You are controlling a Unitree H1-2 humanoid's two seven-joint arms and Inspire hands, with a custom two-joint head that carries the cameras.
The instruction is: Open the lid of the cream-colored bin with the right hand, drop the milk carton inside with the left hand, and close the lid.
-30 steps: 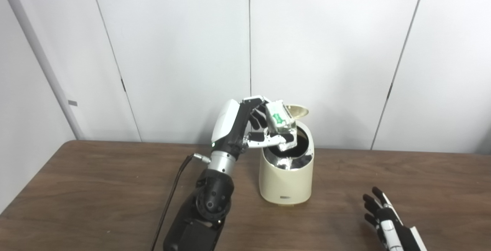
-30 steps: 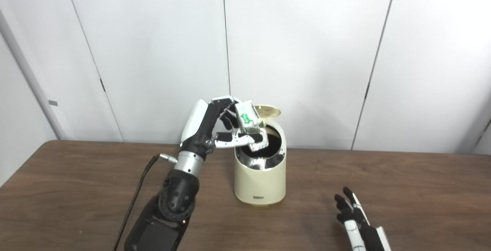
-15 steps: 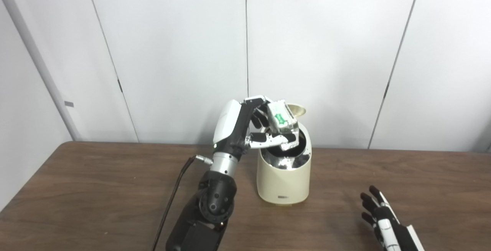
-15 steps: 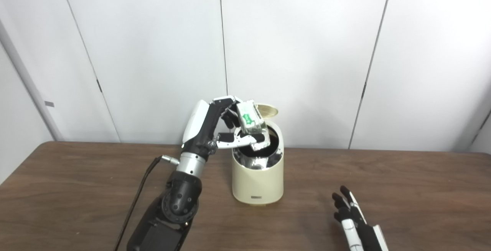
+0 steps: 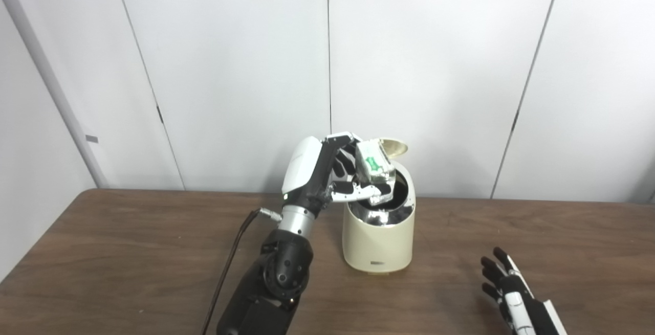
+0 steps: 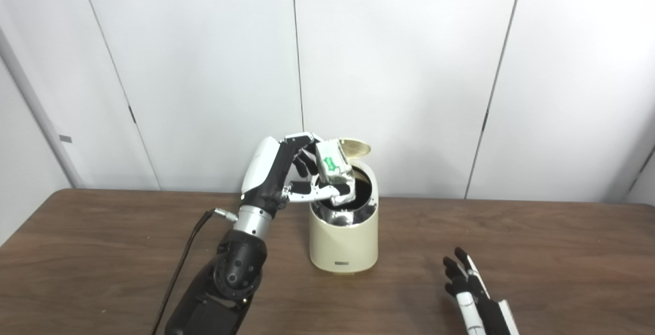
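Since the lid point(image 5: 393, 146) stands open, the left hand point(image 5: 342, 171) grips the carton point(image 5: 374, 162) tilted over the bin point(image 5: 378, 227) mouth for dropping, while the right hand point(image 5: 506, 289) rests open-fingered on the desk point(image 5: 128, 253) at 4 o'clock.

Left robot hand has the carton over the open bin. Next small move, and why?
Probably open the left robot hand and let the milk carton drop. The carton is tilted over the mouth of the cream bin, the lid is up behind it, and the right robot hand rests on the table, clear of the bin.
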